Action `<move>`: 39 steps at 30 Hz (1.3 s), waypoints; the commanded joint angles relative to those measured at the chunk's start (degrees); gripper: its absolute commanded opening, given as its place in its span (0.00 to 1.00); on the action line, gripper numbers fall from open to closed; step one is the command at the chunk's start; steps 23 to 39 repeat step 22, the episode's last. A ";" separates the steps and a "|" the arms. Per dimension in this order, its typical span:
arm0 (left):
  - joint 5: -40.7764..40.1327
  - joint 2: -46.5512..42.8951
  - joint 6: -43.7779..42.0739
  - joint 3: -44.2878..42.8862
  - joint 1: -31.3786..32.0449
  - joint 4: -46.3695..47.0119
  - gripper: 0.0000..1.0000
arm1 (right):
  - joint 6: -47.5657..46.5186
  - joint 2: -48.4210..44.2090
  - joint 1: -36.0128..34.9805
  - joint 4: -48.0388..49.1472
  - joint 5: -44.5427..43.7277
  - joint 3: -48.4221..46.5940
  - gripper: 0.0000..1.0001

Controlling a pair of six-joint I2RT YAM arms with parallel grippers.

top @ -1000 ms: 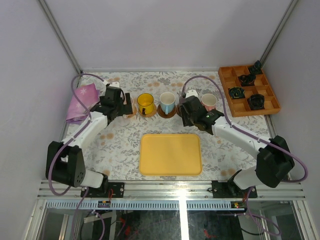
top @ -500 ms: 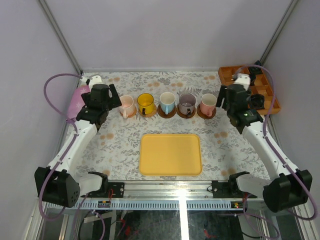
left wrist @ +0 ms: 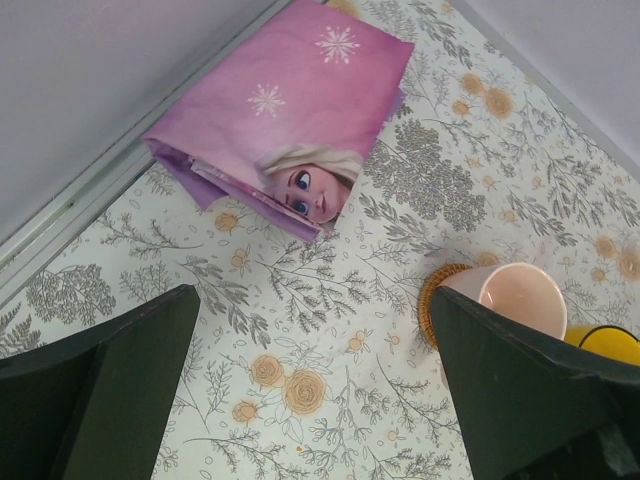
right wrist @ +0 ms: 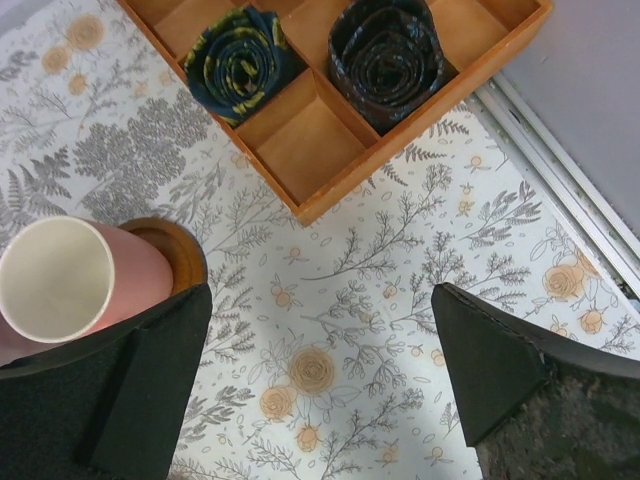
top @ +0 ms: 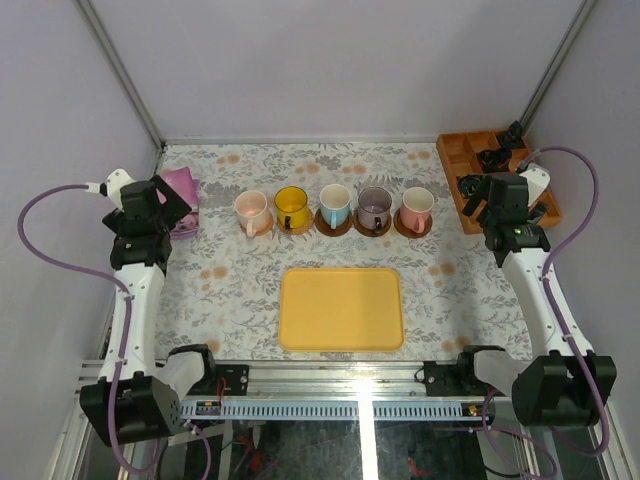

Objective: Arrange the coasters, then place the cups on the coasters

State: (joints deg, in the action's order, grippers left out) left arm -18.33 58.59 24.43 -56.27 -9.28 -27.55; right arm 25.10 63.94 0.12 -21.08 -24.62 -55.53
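Five cups stand in a row across the table, each on a brown coaster: pale pink [top: 250,210], yellow [top: 291,206], white-and-blue [top: 335,204], purple-grey [top: 375,206] and salmon pink [top: 416,207]. My left gripper [top: 170,203] hangs open left of the row and holds nothing. Its wrist view has the pale pink cup [left wrist: 520,298] on a woven coaster [left wrist: 437,300] beside the right finger. My right gripper [top: 484,200] is open and empty right of the row. The salmon cup [right wrist: 70,280] on its dark coaster [right wrist: 183,255] shows by its left finger.
A flat yellow tray [top: 341,308] lies in front of the row. A wooden divided tray [top: 500,185] with rolled dark items [right wrist: 385,50] sits at the back right. A pink printed pouch [left wrist: 290,110] lies at the back left near the wall.
Both arms have drawn back from the row of cups to the table's sides. The right gripper has let go of the purple-grey cup and opened wide.
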 commanded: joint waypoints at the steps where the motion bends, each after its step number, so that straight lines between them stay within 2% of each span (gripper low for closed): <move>1: 1.73 -0.97 0.58 0.71 -1.58 -0.90 1.00 | 0.71 0.71 -0.03 -2.23 0.72 -2.82 0.99; 6: 0.93 -1.61 -0.19 0.71 -1.82 -0.58 1.00 | 0.34 -0.97 -0.03 -0.67 0.56 -1.52 0.99; 21: 4.34 -0.76 4.40 4.45 -1.74 3.04 1.00 | 0.95 -3.44 -0.12 2.51 0.34 2.15 0.99; 39: 4.48 -0.82 4.55 4.68 -1.79 3.29 1.00 | 0.85 -3.50 -0.08 2.51 0.22 2.13 0.99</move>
